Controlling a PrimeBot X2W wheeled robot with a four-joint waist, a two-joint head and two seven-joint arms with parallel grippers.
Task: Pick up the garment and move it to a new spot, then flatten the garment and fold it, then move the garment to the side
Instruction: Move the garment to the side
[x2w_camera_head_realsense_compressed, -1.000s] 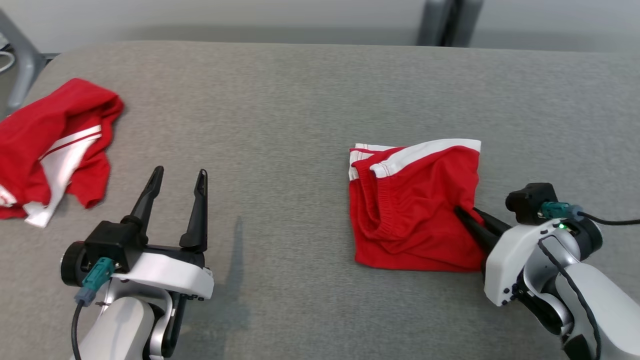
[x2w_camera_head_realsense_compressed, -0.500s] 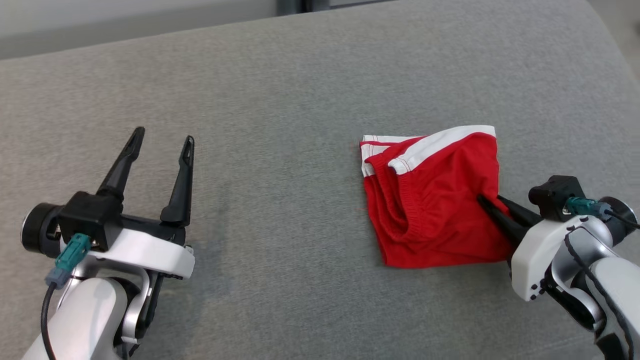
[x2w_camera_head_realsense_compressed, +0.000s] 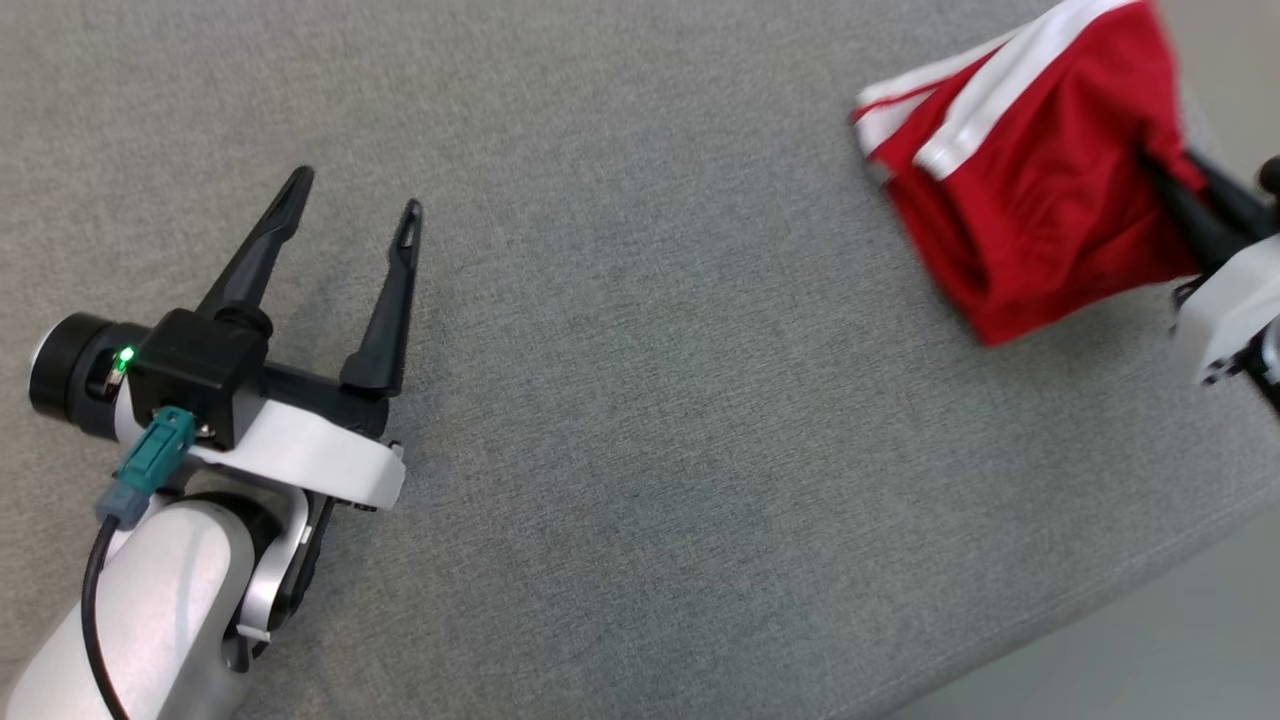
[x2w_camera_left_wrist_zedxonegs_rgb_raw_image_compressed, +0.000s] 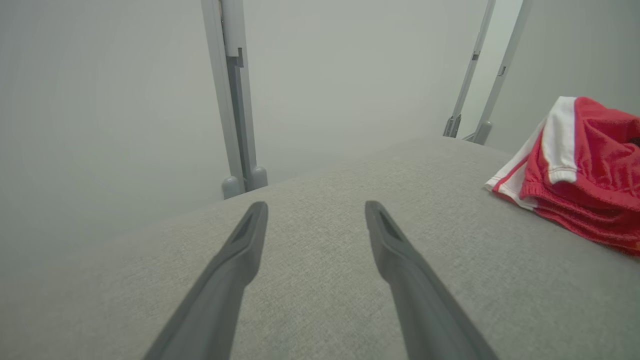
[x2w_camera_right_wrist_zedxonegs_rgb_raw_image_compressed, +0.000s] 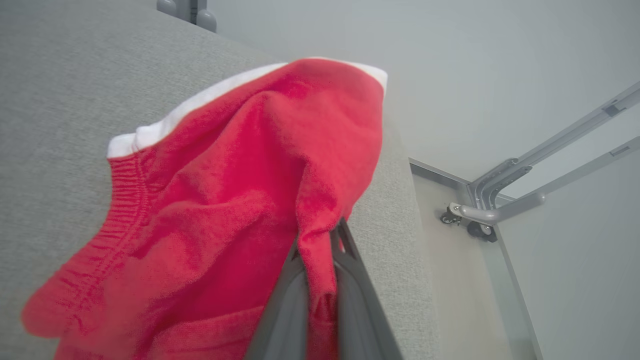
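So the head camera has swung round a lot in the last second, which slides the whole view, so don't read that as things flying across. What does look real: the folded red garment (x2w_camera_head_realsense_compressed: 1020, 190) with its white trim now sits right up by the right edge of the grey padded table (x2w_camera_head_realsense_compressed: 650, 420). It's smeared with motion blur, and the right wrist view has the floor just past it. The right gripper (x2w_camera_head_realsense_compressed: 1175, 195) is clamped on a pinch of red cloth at the garment's right side, same hold as before. The left gripper (x2w_camera_head_realsense_compressed: 355, 192) hangs over bare table well away, fingers spread wide, nothing in them. My read is this is the last bit, sliding the folded garment off to the side. A release looks close, just watch that edge.
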